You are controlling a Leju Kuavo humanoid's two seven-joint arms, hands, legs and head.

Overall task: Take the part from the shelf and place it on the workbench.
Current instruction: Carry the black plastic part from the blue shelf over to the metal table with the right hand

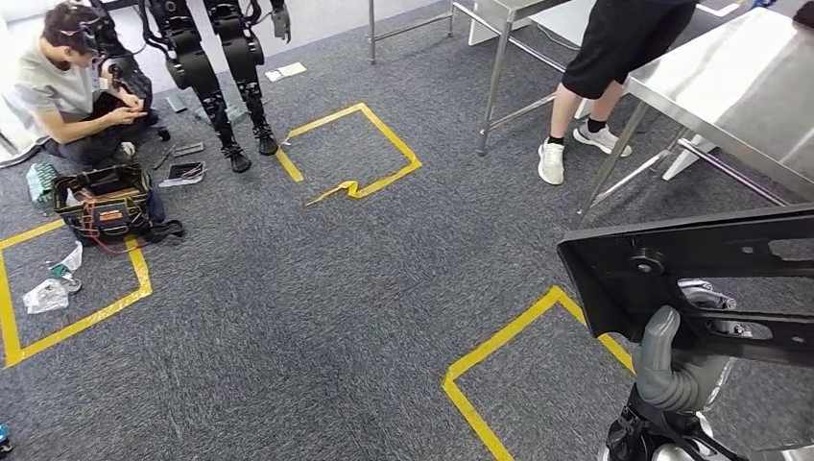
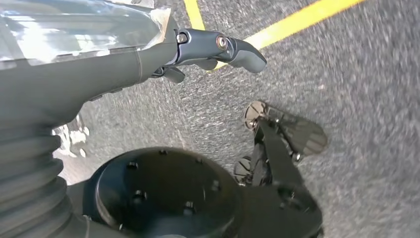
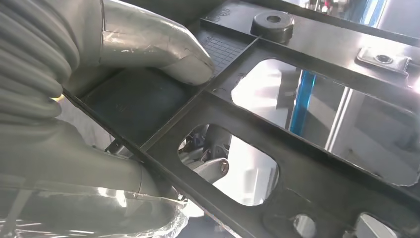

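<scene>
The right hand (image 1: 672, 370) grips one flat black plastic frame part with rectangular cut-outs (image 1: 701, 279), held up over the grey carpet (image 1: 317, 317) at the lower right of the head view; its thick grey thumb (image 3: 163, 49) presses on the part's upper face while darker fingers (image 3: 210, 166) show through one cut-out beneath, so the panel is clamped between them. A round black boss (image 3: 271, 24) stands on the part near the thumb. The left hand (image 2: 218, 47) hangs over the carpet with its dark fingers held out fairly straight and nothing in its grasp. Beyond the part stands one stainless-steel workbench with slim metal legs (image 1: 739, 86), and a second metal table frame (image 1: 499, 38) stands further back. Three outlines of yellow floor tape (image 1: 350, 154) mark squares on the carpet. Two people are in the room: one standing person in black shorts and white trainers (image 1: 595, 86) beside the workbench, and one seated person in a grey shirt (image 1: 67, 91) on the floor at the far left. Near that person are one open black toolbox with orange contents (image 1: 106, 206) and one pair of dark standing robot legs (image 1: 226, 82).
</scene>
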